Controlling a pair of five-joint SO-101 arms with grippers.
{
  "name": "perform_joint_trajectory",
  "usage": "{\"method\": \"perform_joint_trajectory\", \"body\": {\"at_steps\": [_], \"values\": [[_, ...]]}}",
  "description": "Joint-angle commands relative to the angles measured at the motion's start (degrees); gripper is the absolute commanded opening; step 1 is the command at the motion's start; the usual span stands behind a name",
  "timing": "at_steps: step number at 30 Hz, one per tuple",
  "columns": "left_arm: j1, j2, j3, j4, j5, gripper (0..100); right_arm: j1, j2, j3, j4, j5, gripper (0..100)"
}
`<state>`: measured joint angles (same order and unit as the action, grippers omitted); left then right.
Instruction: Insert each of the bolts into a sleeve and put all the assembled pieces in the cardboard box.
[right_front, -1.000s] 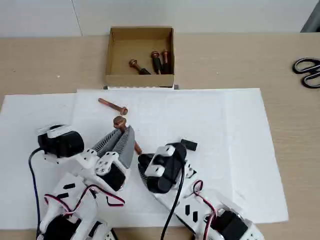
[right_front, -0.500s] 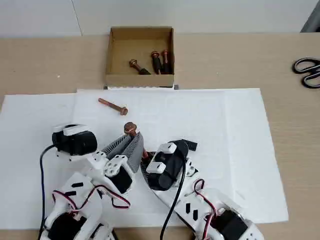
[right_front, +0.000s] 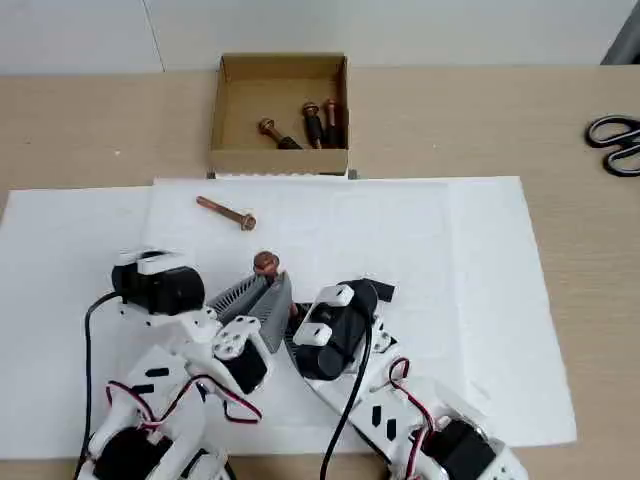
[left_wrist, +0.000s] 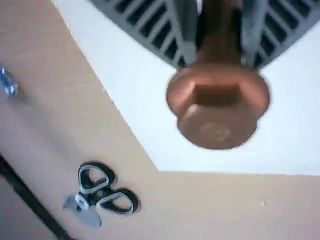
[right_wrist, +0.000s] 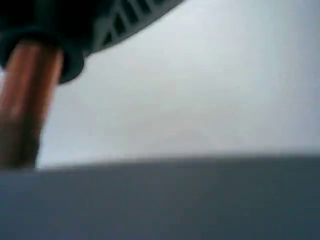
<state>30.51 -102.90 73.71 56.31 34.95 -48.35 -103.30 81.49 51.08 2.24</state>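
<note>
Over the papered counter: left gripper, fingers tight on the bolt, now closer to right gripper, fingers pinching the sleeve; insertion probably starting.

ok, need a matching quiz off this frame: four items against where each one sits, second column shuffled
1 gripped bolt
2 loose bolt
3 assembled pieces
4 scissors

A on bare table
B in cardboard box
C in left gripper
D lying on white paper

Pairs: 1-C, 2-D, 3-B, 4-A
</note>
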Motion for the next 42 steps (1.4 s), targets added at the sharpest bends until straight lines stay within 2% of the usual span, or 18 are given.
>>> {"method": "perform_joint_trajectory", "body": {"at_steps": [1,9,18,26,33,42], "values": [[2.46,-0.35,-3.82,2.99,-0.35,1,-0.4,-0.13,-1.93,-1.54,0.62,0.2],[2.81,-0.35,-4.26,9.76,-3.43,1,-0.66,-0.13,-2.02,-1.8,0.53,0.2],[2.9,0.0,-1.89,10.02,-3.6,1,-0.66,-0.22,-2.29,-1.8,0.62,0.2],[5.89,-0.18,-1.98,8.88,-6.42,1,-0.66,-0.22,-2.29,-1.8,0.62,0.2],[5.89,-0.18,-1.98,9.14,-6.33,16,-0.66,-0.22,-2.02,-1.8,0.44,0.2],[4.92,-0.18,-2.07,8.97,-6.24,17,-0.66,-0.22,-1.93,-1.45,0.44,0.2]]}}
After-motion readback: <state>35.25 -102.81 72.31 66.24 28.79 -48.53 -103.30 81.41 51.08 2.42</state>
